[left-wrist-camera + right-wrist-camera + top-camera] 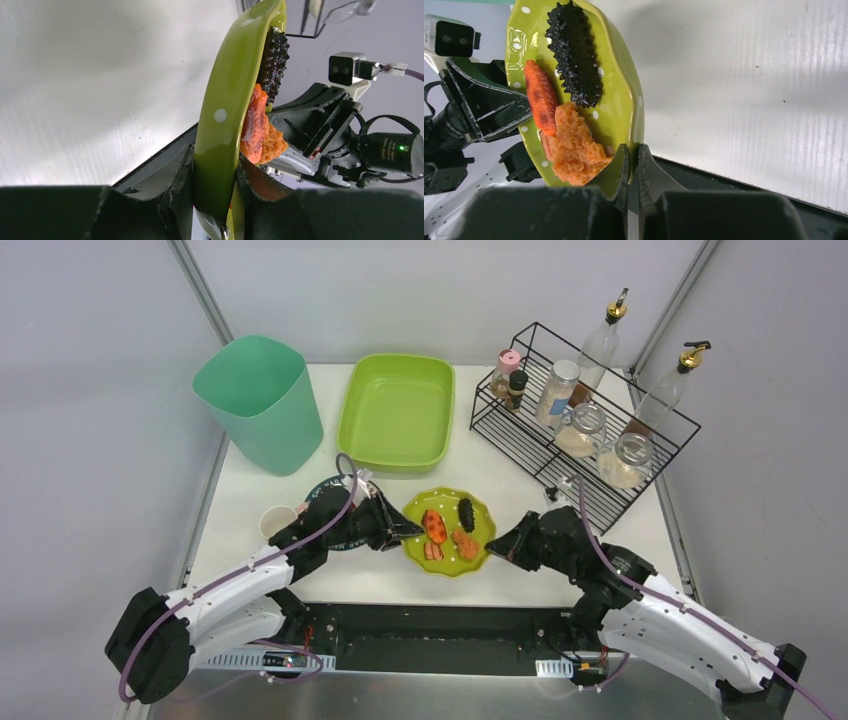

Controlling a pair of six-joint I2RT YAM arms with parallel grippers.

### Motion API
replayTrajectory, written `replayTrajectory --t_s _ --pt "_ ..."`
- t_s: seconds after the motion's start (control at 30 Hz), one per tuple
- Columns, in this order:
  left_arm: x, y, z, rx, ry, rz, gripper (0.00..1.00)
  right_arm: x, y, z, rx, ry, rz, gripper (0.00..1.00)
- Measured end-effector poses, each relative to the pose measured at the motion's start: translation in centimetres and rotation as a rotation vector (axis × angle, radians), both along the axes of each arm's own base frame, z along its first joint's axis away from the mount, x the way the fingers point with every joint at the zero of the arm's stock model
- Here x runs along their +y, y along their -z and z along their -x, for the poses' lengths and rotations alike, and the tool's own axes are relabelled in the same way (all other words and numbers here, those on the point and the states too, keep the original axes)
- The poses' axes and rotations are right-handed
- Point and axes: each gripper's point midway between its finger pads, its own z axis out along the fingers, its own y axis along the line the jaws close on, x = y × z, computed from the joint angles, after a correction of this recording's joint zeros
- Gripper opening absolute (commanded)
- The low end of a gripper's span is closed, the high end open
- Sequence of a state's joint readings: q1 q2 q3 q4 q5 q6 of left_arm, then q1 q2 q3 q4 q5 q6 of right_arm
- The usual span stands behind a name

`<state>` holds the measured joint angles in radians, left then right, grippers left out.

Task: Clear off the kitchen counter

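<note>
A green scalloped plate is held above the white kitchen counter near its front edge. It holds a black spiky piece, a red-orange piece and orange crumbed bits. My left gripper is shut on the plate's left rim, and in the left wrist view the rim is pinched between the fingers of the left gripper. My right gripper is shut on the right rim, with the plate clamped in the right gripper.
A teal bin stands at the back left, with a lime-green tub beside it. A black wire rack with bottles and jars fills the back right. A paper cup stands by the left arm.
</note>
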<state>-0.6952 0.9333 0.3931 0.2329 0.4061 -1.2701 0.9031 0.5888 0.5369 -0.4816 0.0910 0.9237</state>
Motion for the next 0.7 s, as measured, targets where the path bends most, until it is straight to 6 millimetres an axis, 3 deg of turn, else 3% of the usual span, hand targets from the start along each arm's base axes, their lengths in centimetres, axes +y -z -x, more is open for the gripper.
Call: replayTrajectory --t_s 0.13,0.3,0.47,0.6,0.7 --pt "0.4 -1.9 -0.1 -0.059 -0.023 0.041 0.0 0.2 -1.9 -0.3 -0.039 -0.008 -0.016 0.01" --pt "0.7 -3.8 -0.1 -0.111 -0.047 0.082 0.0 0.4 -3.6 -0.6 -0.072 -0.013 -0.037 0.27" --pt "1.1 -3.8 -0.3 -0.096 -0.08 0.082 0.0 0.7 -5.6 -0.9 -0.108 0.0 -0.094 0.52" --pt "1.4 -3.4 -0.4 -0.081 -0.103 0.064 0.0 0.9 -7.3 -1.1 -0.136 0.008 -0.137 0.63" --pt "1.8 -2.5 -0.6 -0.064 -0.127 0.031 0.0 0.9 -8.5 -1.1 -0.155 0.012 -0.16 0.65"
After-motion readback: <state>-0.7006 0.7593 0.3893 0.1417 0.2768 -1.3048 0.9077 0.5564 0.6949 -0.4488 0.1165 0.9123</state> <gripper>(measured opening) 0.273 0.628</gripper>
